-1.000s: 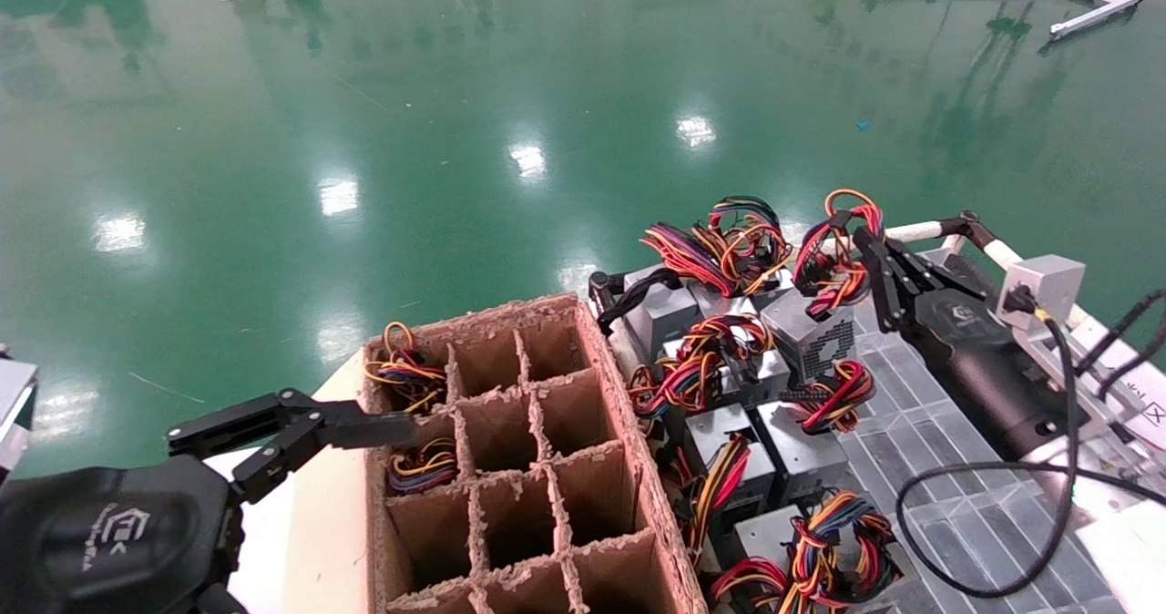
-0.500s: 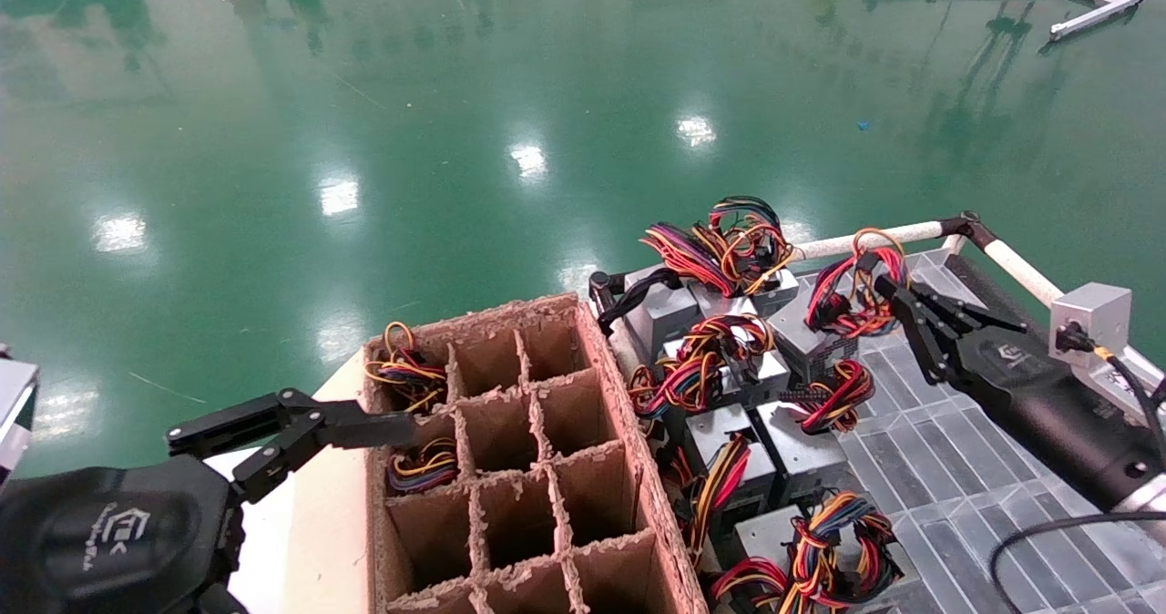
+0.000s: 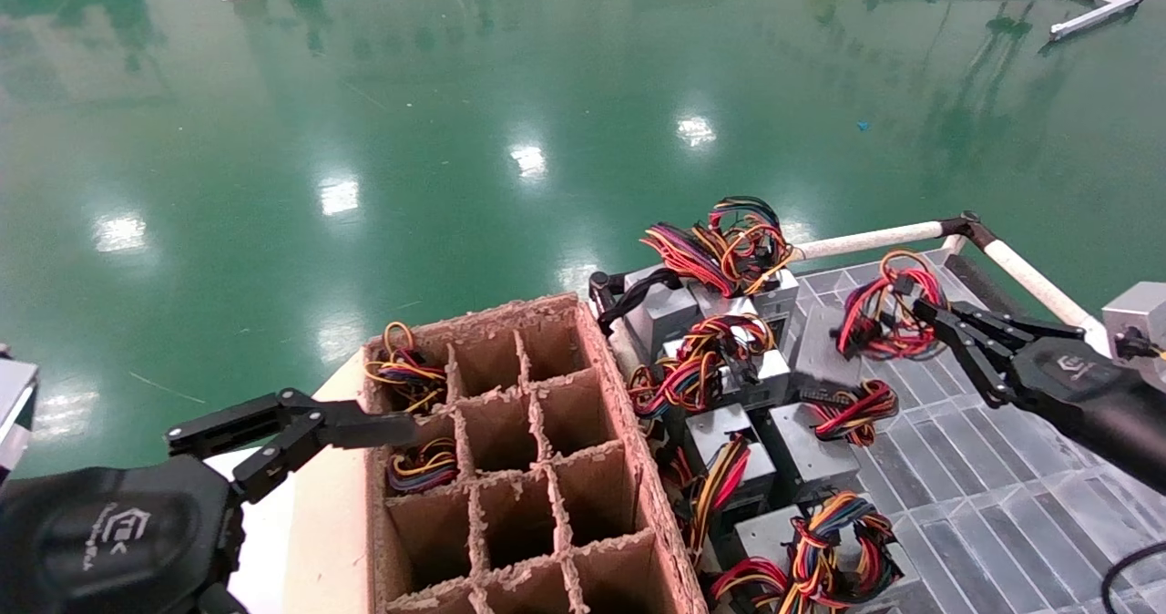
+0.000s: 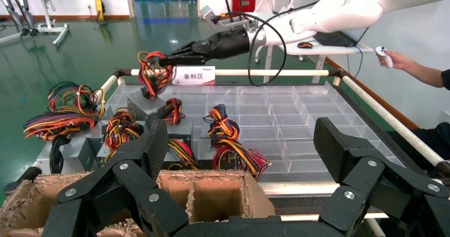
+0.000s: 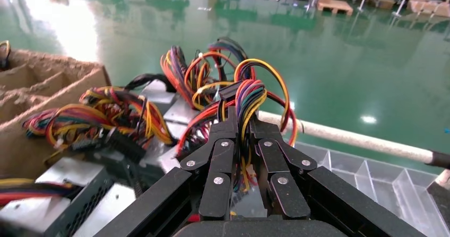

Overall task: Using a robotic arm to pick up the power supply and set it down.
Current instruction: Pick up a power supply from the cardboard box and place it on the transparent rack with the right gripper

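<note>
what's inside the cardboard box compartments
Two cells of the cardboard box near its far-left corner hold wire bundles, one behind the other. The other visible cells look empty, though their floors are shadowed and the nearest row is cut off.

Right arm extended with its tool clamped; left arm parked with its tool spread

The right tool (image 3: 925,313) sits at the right edge of the head view, its black body running off the frame toward the lower right, a silver wrist block (image 3: 1136,318) behind it; its two fingers (image 5: 225,141) are pressed close together on the wire bundle of the power supply (image 3: 888,318). In the left wrist view the glossy white right arm (image 4: 350,6) reaches in from the upper right. The left tool (image 3: 301,432) rests at the lower left of the head view, fingers (image 4: 339,147) wide apart, gripping nothing.
</note>
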`<state>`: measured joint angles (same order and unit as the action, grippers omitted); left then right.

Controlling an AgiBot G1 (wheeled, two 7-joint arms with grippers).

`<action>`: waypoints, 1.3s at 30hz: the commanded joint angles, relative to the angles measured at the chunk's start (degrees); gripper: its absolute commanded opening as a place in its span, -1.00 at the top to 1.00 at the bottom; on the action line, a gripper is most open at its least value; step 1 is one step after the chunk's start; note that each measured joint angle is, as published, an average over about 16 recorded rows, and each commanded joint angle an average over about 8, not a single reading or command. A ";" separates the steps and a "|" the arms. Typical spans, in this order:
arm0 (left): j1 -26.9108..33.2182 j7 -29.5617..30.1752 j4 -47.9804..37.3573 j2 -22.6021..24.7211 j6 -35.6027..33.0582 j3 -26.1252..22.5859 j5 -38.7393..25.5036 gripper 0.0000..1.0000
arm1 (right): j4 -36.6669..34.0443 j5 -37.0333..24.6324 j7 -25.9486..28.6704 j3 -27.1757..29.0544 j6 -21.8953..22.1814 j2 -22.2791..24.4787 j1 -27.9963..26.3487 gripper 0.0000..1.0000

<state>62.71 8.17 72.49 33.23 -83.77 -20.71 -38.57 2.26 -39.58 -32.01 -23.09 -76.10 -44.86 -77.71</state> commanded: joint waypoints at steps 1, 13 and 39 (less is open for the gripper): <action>0.00 0.00 0.00 0.00 0.00 0.00 0.00 -1.00 | 0.18 -0.60 0.40 -0.42 -0.37 0.62 -0.26 1.00; 0.00 0.00 0.00 0.00 0.00 -0.01 0.01 -1.00 | 0.59 -3.58 1.76 -2.44 1.87 0.69 -3.47 1.00; 0.01 -0.01 0.00 -0.01 0.01 -0.02 0.02 -1.00 | 0.77 -7.50 1.85 -5.04 3.31 3.51 -8.32 1.00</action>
<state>62.71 8.16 72.49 33.22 -83.76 -20.74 -38.56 3.09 -47.14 -30.09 -28.18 -72.70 -41.61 -86.07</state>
